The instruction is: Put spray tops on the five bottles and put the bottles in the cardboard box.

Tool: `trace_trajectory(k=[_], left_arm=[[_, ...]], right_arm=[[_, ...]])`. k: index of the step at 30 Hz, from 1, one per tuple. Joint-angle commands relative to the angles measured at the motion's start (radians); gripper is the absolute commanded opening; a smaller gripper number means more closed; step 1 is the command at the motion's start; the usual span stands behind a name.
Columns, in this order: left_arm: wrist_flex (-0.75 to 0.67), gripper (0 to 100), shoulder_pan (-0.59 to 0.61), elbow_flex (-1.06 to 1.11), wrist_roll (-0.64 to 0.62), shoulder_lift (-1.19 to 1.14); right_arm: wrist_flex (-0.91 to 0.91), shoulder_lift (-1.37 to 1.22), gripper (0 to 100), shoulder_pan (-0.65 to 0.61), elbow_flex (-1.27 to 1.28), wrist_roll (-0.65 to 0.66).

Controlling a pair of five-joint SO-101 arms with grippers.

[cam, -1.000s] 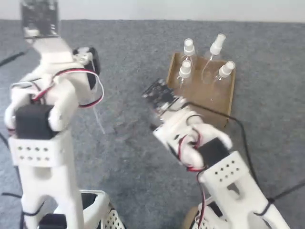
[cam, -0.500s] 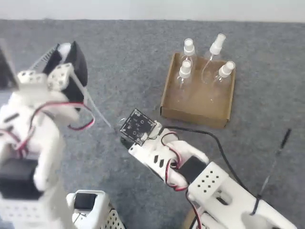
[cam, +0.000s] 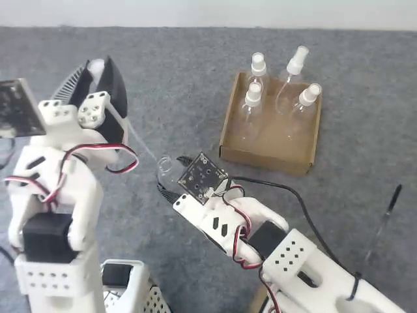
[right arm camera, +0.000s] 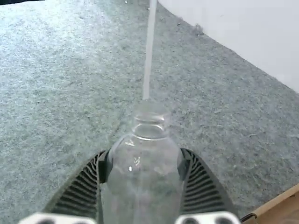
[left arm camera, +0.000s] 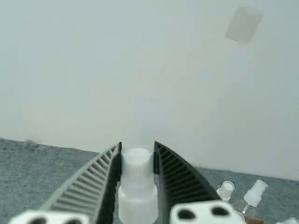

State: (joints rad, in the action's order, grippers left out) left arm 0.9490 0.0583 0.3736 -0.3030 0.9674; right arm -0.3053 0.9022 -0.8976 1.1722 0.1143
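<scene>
My right gripper (right arm camera: pixel 142 168) is shut on a clear, uncapped bottle (right arm camera: pixel 142 172), held low over the carpet left of the cardboard box (cam: pixel 229 120); its open neck (cam: pixel 163 163) points toward the left arm. My left gripper (left arm camera: pixel 137 161) is shut on a white spray top (left arm camera: pixel 137 184), raised with its thin dip tube (cam: pixel 138 145) slanting down toward the bottle's mouth. The tube's tip (right arm camera: pixel 146 95) hangs just above the neck. Several capped spray bottles (cam: pixel 254 98) stand in the box.
Grey carpet (cam: pixel 169 72) covers the table. A white wall (left arm camera: pixel 140 70) rises behind. Black cables (cam: pixel 384 215) trail at the right of the right arm. The arm bases (cam: pixel 124 287) stand at the near edge.
The right arm swung left, away from the box, carrying the bottle toward the left arm. The left arm lifted and turned, bringing the spray top's tube down to the bottle's mouth.
</scene>
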Motion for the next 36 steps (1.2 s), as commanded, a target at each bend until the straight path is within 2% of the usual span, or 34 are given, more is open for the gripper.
trace_trajectory(k=[1,7,14,20,26,30,36], left_arm=[[-0.051,3,-0.002,-0.021,-0.008,0.018],[-0.012,3,-0.015,0.013,-0.011,0.020],[0.005,3,-0.166,0.160,-0.012,0.028],[0.058,3,-0.176,0.239,-0.014,0.029],[0.081,3,-0.199,0.320,-0.009,0.029],[0.074,3,-0.276,0.367,0.006,0.029],[0.081,3,-0.290,0.381,0.034,0.029]], right_arm=[[0.024,0.038,0.6,-0.007,-0.011,-0.011],[0.024,0.038,0.6,-0.007,-0.011,-0.008],[0.024,0.042,0.6,-0.002,-0.003,-0.011],[0.036,0.047,0.6,0.005,0.011,-0.015],[0.113,0.047,0.6,0.102,0.021,-0.147],[0.127,0.047,0.6,0.125,0.029,-0.152],[0.128,0.047,0.6,0.128,0.061,-0.153]])
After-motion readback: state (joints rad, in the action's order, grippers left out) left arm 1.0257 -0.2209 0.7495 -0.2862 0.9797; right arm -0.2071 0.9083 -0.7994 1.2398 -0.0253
